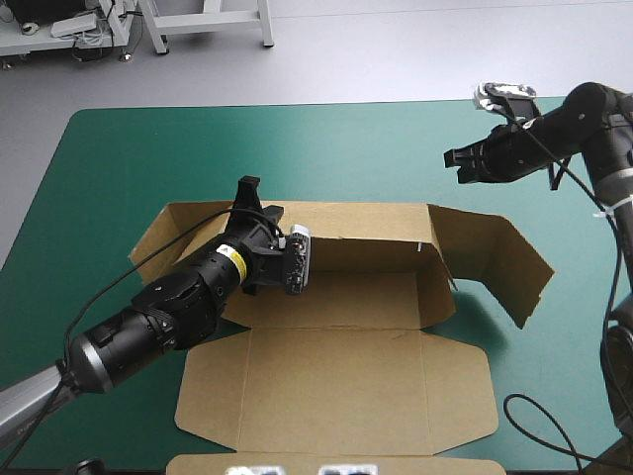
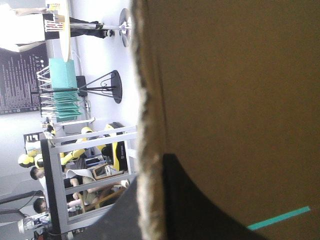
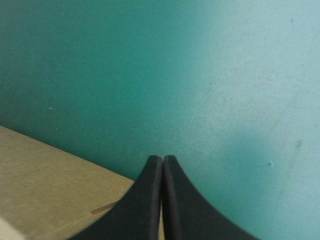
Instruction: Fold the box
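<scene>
Cardboard fills the middle of the table (image 1: 119,158): the box (image 1: 336,391) sits with its back wall raised and its lid flat toward the near edge. The left gripper (image 1: 254,191) pinches that wall's top edge a little left of its middle. The right gripper (image 1: 453,161) hangs over the far right, fingers pressed together, holding nothing.

Nothing legible anywhere on the box (image 1: 336,391) or the teal-green cover (image 1: 326,148). Just a yellow label (image 1: 229,259) with small dark marks, wrapped round the left arm (image 1: 148,332), too small to read. No brand, number or sign clear enough to make out.
</scene>
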`<act>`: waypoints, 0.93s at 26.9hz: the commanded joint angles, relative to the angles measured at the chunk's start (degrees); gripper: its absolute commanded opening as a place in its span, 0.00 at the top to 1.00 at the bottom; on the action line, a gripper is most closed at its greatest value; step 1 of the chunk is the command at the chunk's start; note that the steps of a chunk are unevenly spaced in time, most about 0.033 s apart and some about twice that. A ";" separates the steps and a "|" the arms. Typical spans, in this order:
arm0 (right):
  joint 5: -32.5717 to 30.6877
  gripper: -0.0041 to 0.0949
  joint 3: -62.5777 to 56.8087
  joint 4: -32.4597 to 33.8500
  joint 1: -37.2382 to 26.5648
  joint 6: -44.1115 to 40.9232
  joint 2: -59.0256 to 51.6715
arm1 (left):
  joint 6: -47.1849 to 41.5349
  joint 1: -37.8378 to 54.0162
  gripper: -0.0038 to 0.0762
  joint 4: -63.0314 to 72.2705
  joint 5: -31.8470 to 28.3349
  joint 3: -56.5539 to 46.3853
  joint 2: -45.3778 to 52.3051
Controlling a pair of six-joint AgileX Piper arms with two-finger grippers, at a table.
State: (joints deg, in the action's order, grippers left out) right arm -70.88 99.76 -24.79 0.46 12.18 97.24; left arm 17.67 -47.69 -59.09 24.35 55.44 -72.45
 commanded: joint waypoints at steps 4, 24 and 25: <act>-0.65 0.97 1.47 4.03 4.49 -2.14 -0.46 | -0.56 -0.19 0.96 -4.31 1.19 1.64 1.17; -0.78 0.98 -8.32 1.85 6.80 -1.30 -3.39 | -3.59 -0.19 0.96 -3.47 11.36 1.64 0.09; -0.78 0.98 -8.95 1.04 6.80 -0.57 -4.13 | -3.69 -0.19 0.96 -3.33 11.37 1.64 0.09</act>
State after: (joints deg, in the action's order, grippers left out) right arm -70.86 90.77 -20.10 7.36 9.68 97.96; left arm 14.52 -47.71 -60.46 35.27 55.44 -73.78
